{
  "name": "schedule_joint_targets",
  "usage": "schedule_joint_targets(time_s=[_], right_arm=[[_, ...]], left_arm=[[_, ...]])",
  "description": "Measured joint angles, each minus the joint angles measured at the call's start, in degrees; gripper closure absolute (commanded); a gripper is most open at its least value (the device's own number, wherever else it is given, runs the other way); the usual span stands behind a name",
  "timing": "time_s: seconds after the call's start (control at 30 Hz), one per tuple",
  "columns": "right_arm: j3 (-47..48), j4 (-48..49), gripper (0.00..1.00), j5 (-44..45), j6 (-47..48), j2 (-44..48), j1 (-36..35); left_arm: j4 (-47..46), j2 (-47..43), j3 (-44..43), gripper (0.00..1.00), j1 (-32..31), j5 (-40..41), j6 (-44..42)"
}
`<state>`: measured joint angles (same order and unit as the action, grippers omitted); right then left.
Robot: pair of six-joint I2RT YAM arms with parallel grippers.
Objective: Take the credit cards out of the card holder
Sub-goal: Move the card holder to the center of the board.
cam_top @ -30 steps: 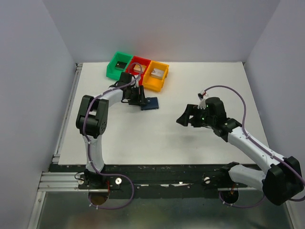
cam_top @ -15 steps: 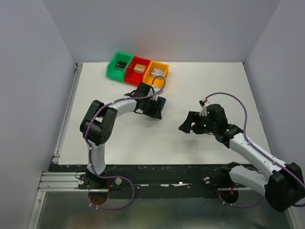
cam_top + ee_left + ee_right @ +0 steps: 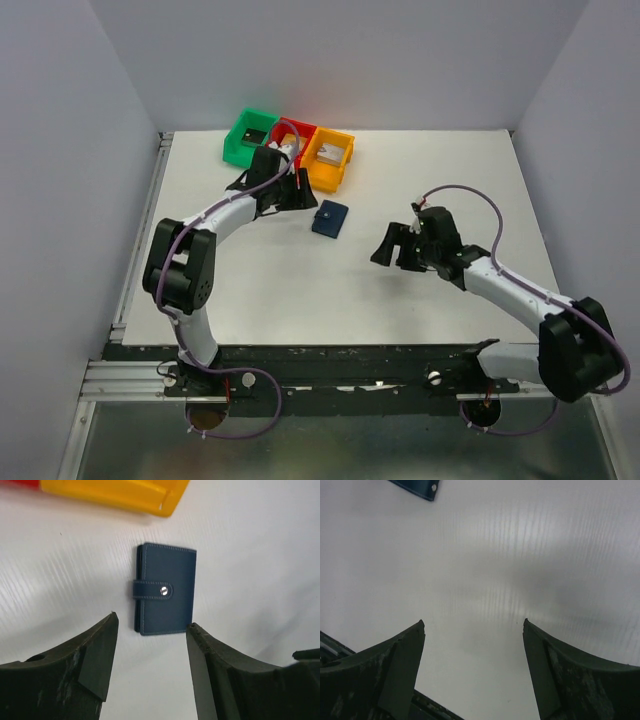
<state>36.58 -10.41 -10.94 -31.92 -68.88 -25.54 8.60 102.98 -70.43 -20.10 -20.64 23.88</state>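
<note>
The card holder (image 3: pixel 330 219) is a navy blue wallet lying shut on the white table, its snap strap fastened. In the left wrist view the card holder (image 3: pixel 167 595) lies flat just beyond my fingertips. No credit cards show in any view. My left gripper (image 3: pixel 298 195) is open and empty, just left of the holder and not touching it; in its own view the left gripper (image 3: pixel 152 620) has its jaws wide apart. My right gripper (image 3: pixel 382 247) is open and empty to the holder's right. In the right wrist view my right gripper (image 3: pixel 473 622) is over bare table, with one holder corner (image 3: pixel 420 487) at the top edge.
A green bin (image 3: pixel 250 137), a red bin (image 3: pixel 290 140) and an orange bin (image 3: pixel 330 155) stand in a row at the back left, each with a small block inside. The orange bin's wall (image 3: pixel 110 492) is just beyond the holder. The left arm arches in front of the bins.
My left gripper reached over the holder half a second ago and has drawn back towards the bins. The holder now lies slightly further right. My right gripper has shifted a little.
</note>
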Motion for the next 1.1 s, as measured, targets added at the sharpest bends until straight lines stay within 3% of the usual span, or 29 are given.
schedule_joint_targets(time_s=[0.17,0.5,0.8,1.1], right_arm=[[7.6,3.1,0.2,0.0,-2.3,-11.4,0.0],[21.6,8.0,0.26,-1.8,-8.4,-33.0,0.0],[30.4,8.1,0.28,-2.0,-10.1,-41.5,0.0],[35.3,8.5,0.39,-4.1,-11.6,-46.5,0.0]], left_arm=[[-0.5,5.6,-6.4,0.35,0.3,3.6,3.1],[1.0,13.3,-9.9,0.36,-0.1,5.5,5.1],[1.3,15.3,-10.9,0.39,-0.3,5.4,5.5],[0.0,16.6,-10.8,0.5,-2.1,3.8,6.0]])
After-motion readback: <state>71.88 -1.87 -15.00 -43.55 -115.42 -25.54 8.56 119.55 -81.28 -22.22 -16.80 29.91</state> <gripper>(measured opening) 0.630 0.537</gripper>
